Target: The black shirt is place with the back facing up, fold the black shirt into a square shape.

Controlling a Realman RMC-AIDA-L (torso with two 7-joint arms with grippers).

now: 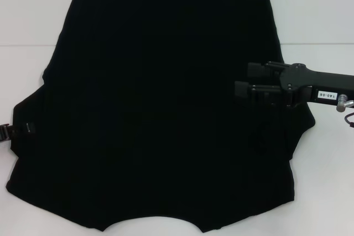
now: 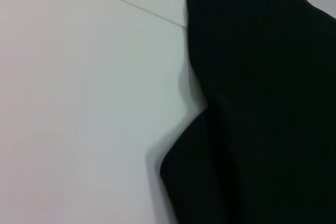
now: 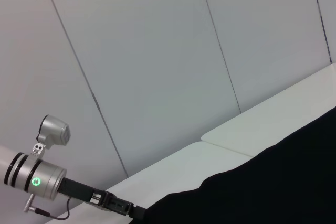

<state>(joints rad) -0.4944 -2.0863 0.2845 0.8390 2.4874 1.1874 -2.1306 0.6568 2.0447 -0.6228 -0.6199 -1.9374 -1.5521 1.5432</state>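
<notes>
a: right gripper [image 1: 246, 85]?
b: over the black shirt's [image 1: 160, 109] right side, fingers wide open, holding nothing.
a: left gripper [image 1: 12, 130]?
b: mostly hidden at the shirt's left edge; its grip can't be made out.
a: the shirt?
b: spread flat on the white table [image 1: 315, 15], plain face up.
</notes>
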